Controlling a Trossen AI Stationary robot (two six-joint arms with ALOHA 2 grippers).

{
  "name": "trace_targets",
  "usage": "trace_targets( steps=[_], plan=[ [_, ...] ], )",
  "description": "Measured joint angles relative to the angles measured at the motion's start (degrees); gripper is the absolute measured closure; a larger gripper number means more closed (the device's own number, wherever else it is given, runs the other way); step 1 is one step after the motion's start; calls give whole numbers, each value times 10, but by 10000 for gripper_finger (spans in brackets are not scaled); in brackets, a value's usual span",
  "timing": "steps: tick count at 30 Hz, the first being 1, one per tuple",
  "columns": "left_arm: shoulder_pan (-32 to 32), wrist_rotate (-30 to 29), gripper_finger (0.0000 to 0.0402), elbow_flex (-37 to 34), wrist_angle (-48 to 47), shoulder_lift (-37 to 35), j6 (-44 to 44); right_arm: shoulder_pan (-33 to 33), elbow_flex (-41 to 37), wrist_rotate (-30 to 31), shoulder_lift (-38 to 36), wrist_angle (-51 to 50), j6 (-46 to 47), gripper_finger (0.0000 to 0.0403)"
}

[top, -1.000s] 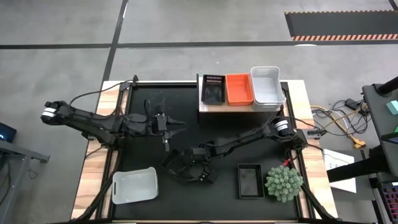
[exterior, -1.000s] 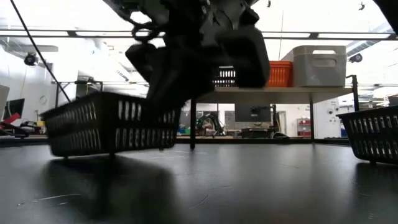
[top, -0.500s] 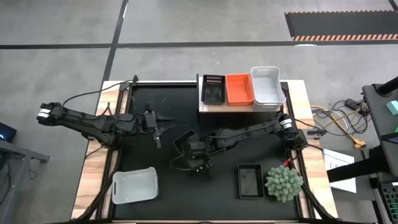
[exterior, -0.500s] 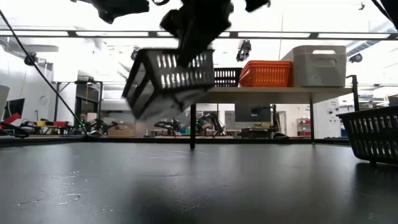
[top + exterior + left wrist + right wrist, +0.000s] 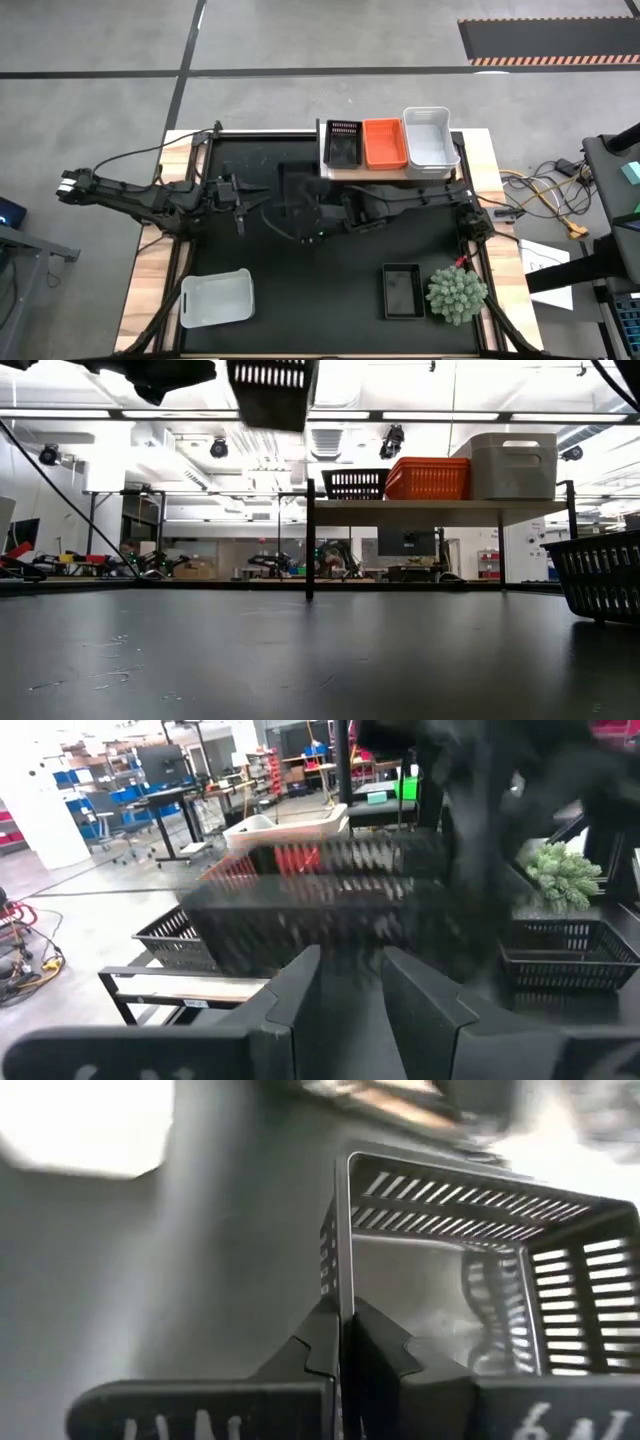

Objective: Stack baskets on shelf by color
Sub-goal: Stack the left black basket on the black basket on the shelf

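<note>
Jaws of the right gripper (image 5: pixel 340 1342) are pinched together on the rim wall of a black basket (image 5: pixel 470 1290); the right wrist view shows one slotted wall clamped between both fingers. This basket looks like thin, stiff, lightweight plastic; a one-wall hold lets it swing, so a mid-rim grip is judged best.

High view: the carried basket (image 5: pixel 298 200) hangs above the mat, just in front of the shelf (image 5: pixel 335 174). On the shelf sit a black bin (image 5: pixel 342 144), an orange bin (image 5: pixel 384 143) and a white bin (image 5: pixel 430 136) in a row. The left gripper (image 5: pixel 238 195) waits near the carried load, well clear of the shelf. A second white basket (image 5: pixel 216 298), another black basket (image 5: pixel 402 291) and a green plant (image 5: pixel 457 293) rest at the near edge.

Low view: the lifted basket (image 5: pixel 272 390) is raised above shelf height; the shelf leg (image 5: pixel 310 540) stands on the approach path.

Left wrist view: the left fingers (image 5: pixel 300 995) stand slightly apart, holding nothing.
</note>
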Motion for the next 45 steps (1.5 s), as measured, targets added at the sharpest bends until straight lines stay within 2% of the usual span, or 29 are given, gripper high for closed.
trace_targets(
  steps=[2,9,14,16,21,24,32,45],
  plan=[
    [0,0,311,0,0,3,0,-7,1,30,-10,6,4,394],
    [0,0,311,0,-1,16,5,-67,-1,28,-34,2,19,394],
    [0,0,311,0,3,15,6,-127,-1,21,-39,-44,-24,394],
    [0,0,311,0,8,14,6,-156,-1,0,-39,-78,-38,394],
    [0,0,311,0,8,14,6,-227,-1,-116,-39,-129,-36,394],
    [0,0,311,1,8,14,6,-255,-2,-145,-39,-132,-43,394],
    [0,0,311,1,10,14,6,-284,-4,-186,-39,-149,-81,394],
    [0,0,311,1,12,18,6,-285,-9,-184,-39,-158,-81,394]
  ],
)
